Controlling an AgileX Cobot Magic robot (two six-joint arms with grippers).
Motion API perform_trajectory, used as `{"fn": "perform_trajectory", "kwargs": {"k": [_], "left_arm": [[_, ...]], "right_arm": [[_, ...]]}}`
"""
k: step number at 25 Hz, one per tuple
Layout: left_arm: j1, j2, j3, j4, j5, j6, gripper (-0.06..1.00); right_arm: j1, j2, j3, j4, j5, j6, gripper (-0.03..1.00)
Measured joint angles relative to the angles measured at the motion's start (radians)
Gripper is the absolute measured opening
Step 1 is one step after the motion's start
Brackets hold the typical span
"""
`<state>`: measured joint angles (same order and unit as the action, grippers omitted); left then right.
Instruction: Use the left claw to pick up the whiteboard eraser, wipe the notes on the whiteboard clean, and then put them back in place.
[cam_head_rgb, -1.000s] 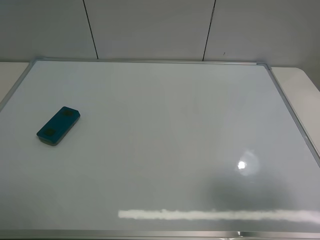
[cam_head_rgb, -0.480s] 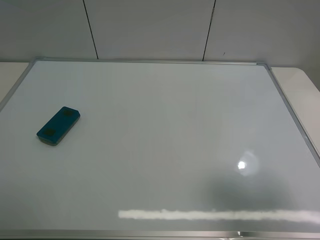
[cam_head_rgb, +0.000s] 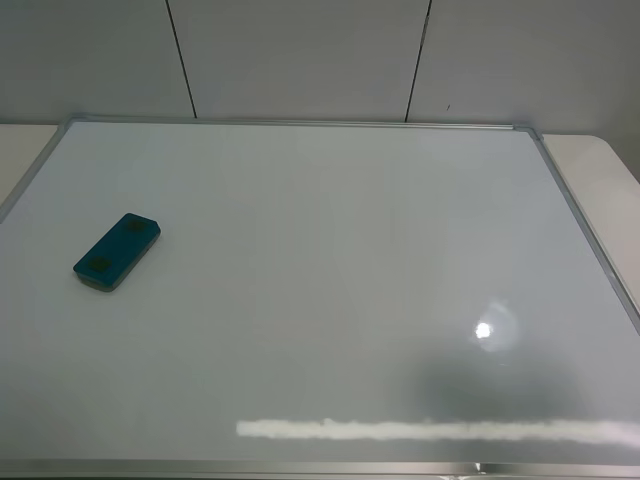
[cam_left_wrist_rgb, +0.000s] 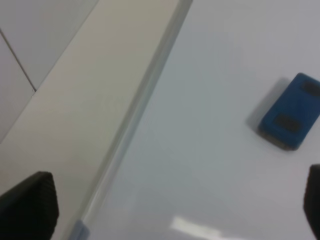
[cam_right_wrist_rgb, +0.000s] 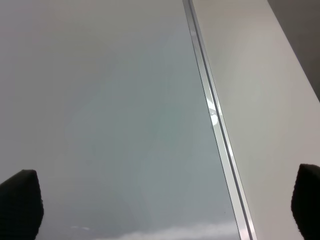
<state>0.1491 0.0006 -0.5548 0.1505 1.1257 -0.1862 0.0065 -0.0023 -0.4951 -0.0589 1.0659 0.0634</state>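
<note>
A pale cream counter (cam_head_rgb: 600, 160) shows as narrow strips at the far left and far right edges of the high view. Behind it rises a light grey wall (cam_head_rgb: 300, 55) of flat panels, split by two thin dark vertical seams (cam_head_rgb: 180, 55). A small dark speck (cam_head_rgb: 448, 107) marks the right panel.

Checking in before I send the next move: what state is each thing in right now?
whiteboard eraser: lying flat on the board's left side, ungripped.
whiteboard: flat, no red marks visible.
left hand: open, empty, off the eraser.
right hand: open, empty, over the board's right frame.
</note>
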Motion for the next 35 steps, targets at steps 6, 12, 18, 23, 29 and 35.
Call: {"fn": "perform_trajectory", "kwargs": {"k": [6, 12, 18, 23, 29, 35], "left_arm": [[-0.051, -0.004, 0.031, 0.004, -0.059, -0.007, 0.99], [-0.131, -0.004, 0.041, 0.018, -0.059, -0.014, 0.99], [-0.138, -0.004, 0.041, 0.019, -0.059, -0.014, 0.99], [-0.138, -0.004, 0.041, 0.02, -0.059, -0.014, 0.99], [-0.138, -0.004, 0.041, 0.02, -0.059, -0.014, 0.99], [-0.138, -0.004, 0.041, 0.02, -0.059, -0.014, 0.99]], "right_arm": [[0.0, 0.0, 0.0, 0.0, 0.0, 0.0, 0.99], [0.0, 0.0, 0.0, 0.0, 0.0, 0.0, 0.99], [0.0, 0.0, 0.0, 0.0, 0.0, 0.0, 0.99], [0.0, 0.0, 0.0, 0.0, 0.0, 0.0, 0.99], [0.0, 0.0, 0.0, 0.0, 0.0, 0.0, 0.99], [0.0, 0.0, 0.0, 0.0, 0.0, 0.0, 0.99]]}}
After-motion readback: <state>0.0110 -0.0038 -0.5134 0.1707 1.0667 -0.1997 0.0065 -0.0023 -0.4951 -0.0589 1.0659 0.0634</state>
